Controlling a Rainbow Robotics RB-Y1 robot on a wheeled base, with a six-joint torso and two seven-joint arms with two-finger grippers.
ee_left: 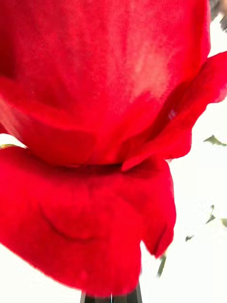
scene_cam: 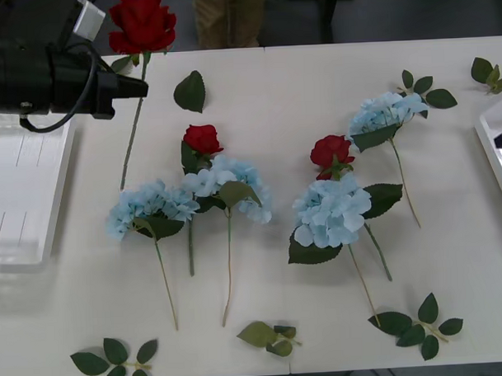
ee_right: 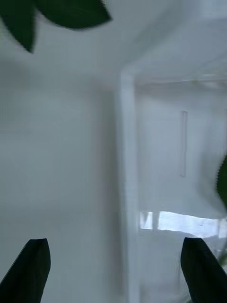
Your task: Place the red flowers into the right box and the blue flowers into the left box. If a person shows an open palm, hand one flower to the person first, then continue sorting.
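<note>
The left tool (scene_cam: 140,87) seems clamped on a red rose (scene_cam: 142,23) stem; the right tool (ee_right: 113,270) gapes empty.

Counted on the table: two red flowers (scene_cam: 143,23) (scene_cam: 203,139) (scene_cam: 331,152); four blue flowers (scene_cam: 149,205) (scene_cam: 228,183) (scene_cam: 333,210) (scene_cam: 385,111). Two white boxes, the left box (scene_cam: 24,196) and the right box (scene_cam: 495,150). Loose leaf sprigs: six.

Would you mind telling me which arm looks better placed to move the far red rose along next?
The left. Its pincer is right at the stem of the far red rose, whose bloom looms before the left wrist camera. The right pincer is open at the right box, away from the flowers.
</note>
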